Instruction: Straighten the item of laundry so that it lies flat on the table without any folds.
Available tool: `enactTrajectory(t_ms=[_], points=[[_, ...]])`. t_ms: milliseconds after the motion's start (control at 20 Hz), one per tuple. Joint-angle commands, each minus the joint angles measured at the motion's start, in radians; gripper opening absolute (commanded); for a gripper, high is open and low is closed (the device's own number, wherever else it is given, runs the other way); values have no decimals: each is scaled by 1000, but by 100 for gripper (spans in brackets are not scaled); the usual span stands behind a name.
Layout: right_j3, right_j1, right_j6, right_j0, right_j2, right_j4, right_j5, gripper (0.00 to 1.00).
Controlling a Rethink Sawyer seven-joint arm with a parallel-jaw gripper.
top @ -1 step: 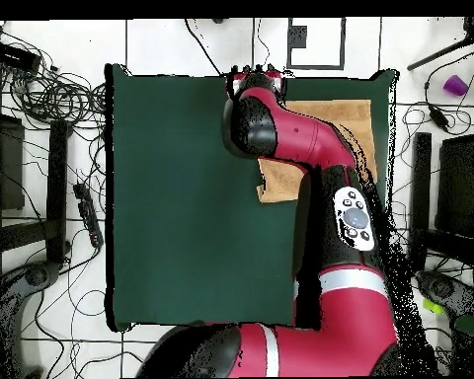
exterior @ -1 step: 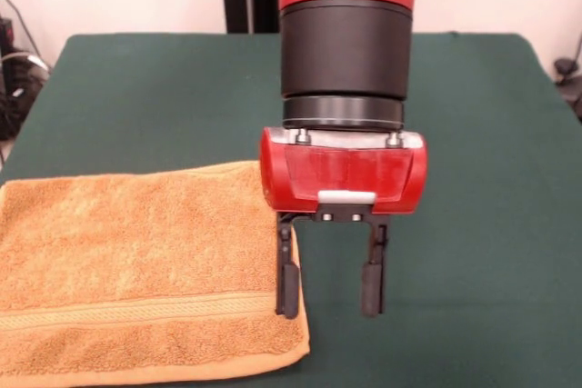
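**Pincer poised at towel's edge, fingers spread and empty**

The Sawyer arm's pincer [exterior @ -1 step: 328,290] hangs with its two black fingers [exterior @ -1 step: 287,286] parted and nothing between them, tips well above the cloth of the dark green table [exterior @ -1 step: 473,134]. In the front view one finger stands over the towel's side border; the other is over bare table just beyond it. The orange-tan towel [exterior @ -1 step: 136,261] lies to that one side of the pincer, running off towards the table's corner, part of it out of frame.

The towel looks doubled rather than fully spread, its near edge rounded like a fold, though this is a judgement from the front view alone. Its long axis runs sideways, straight away from the pincer, and the woven band [exterior @ -1 step: 127,311] follows the same line near the front edge.

The risks: straddling the border, the fingers could close on one layer only, or on none, and skid off. A pinch through both layers would drag the whole towel rather than open it. Pulling outward so close to the table's edge could tip the cloth over the side.
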Motion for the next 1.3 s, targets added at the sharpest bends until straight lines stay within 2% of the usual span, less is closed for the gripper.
enactTrajectory(t_ms=[50, 300, 650, 950, 1250, 1300], points=[[136, 78, 196, 37, 42, 35, 111, 100], [127, 77, 174, 35, 39, 42, 184, 100], [116, 79, 167, 34, 36, 39, 208, 100], [66, 96, 153, 30, 36, 65, 369, 100], [83, 85, 185, 38, 24, 46, 293, 100], [73, 91, 187, 40, 21, 51, 316, 100]])
